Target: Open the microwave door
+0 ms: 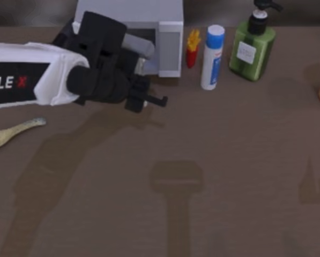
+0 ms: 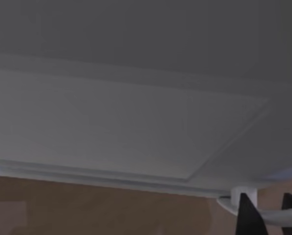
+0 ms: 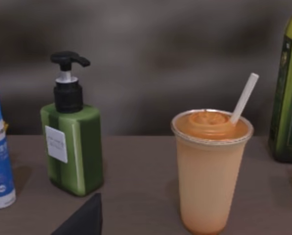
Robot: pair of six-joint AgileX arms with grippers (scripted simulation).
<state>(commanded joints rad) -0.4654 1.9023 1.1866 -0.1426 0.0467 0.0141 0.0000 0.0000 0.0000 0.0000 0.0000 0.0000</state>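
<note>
The white-grey microwave (image 1: 149, 12) stands at the back of the table, its grey control panel (image 1: 170, 51) facing front. My left arm reaches across its front and hides most of the microwave door. My left gripper (image 1: 149, 100) sits a little in front of the microwave's face. In the left wrist view the microwave door (image 2: 111, 122) fills the picture as a flat pale panel, and my left gripper (image 2: 269, 215) is shut on the door's white curved handle (image 2: 243, 196). The door looks swung slightly outward. My right gripper (image 3: 87, 218) shows only as a dark tip, off the top view's right.
Right of the microwave stand a red-and-yellow fries toy (image 1: 193, 48), a blue-and-white bottle (image 1: 213, 56) and a green pump bottle (image 1: 252, 45). An orange drink cup (image 3: 212, 171) with a straw is at the far right. A pale spoon (image 1: 12, 134) lies at the left.
</note>
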